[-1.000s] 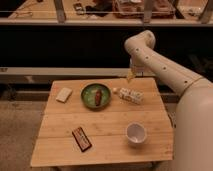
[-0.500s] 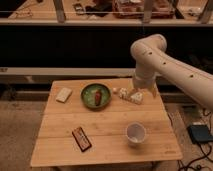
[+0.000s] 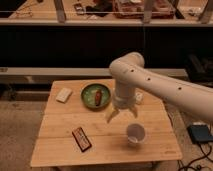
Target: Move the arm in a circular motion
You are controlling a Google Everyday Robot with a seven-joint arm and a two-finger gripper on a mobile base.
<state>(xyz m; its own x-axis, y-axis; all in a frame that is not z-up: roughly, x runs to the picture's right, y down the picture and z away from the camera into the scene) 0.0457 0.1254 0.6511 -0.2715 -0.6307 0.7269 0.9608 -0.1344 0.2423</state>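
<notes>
**Arm swings in beside the bowl**

The arm (image 3: 150, 82) has swung further left than half a second ago. Its pincer (image 3: 121, 116) hangs just right of the green bowl (image 3: 96, 95), above the surface (image 3: 60, 130), fingers spread, holding nothing.

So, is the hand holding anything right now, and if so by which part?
Nothing is held. The hand at the end of the arm hangs open over the table, between the green plate and the white cup.

Packet (image 3: 139, 96) partly hidden behind jaws over table (image 3: 60, 131)
</notes>
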